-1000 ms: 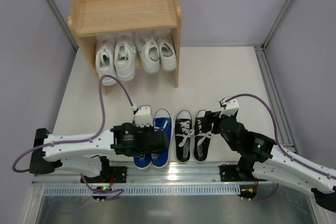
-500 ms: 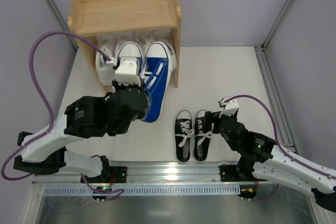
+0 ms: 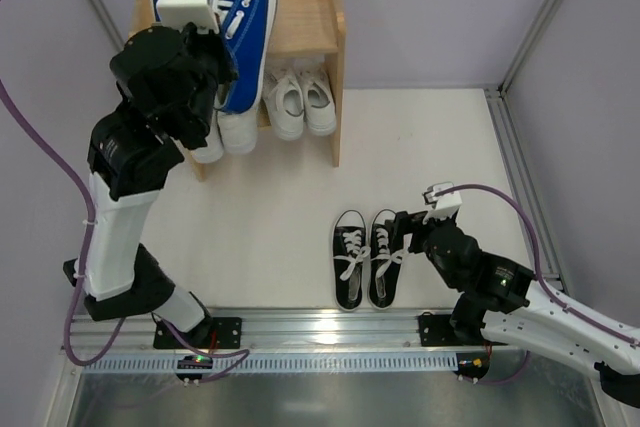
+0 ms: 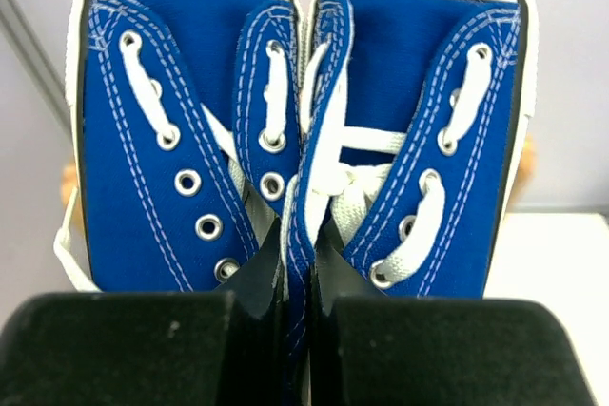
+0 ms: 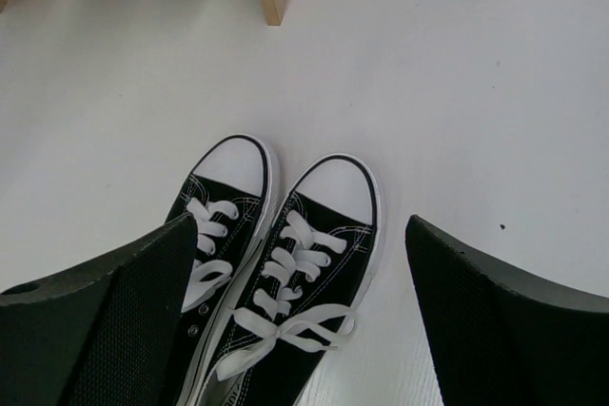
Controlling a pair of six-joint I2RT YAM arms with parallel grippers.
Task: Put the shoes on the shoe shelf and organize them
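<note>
The left arm stands tall at the back-left, its gripper [image 4: 297,344] clamped on the blue shoes [image 3: 236,17]. The inner walls of both are pinched together between the pads, toe caps pointing away from it. From above, the pair covers the left part of the top of the shoe shelf [image 3: 305,9]; whether it touches the wood I cannot tell. Two white pairs [image 3: 262,107] sit side by side on the lower tier. The black pair [image 3: 366,255] rests on the white table [image 3: 440,147], well apart from the shelf. The right gripper [image 3: 404,232] hovers just beside it — jaws spread wide, holding nothing.
</note>
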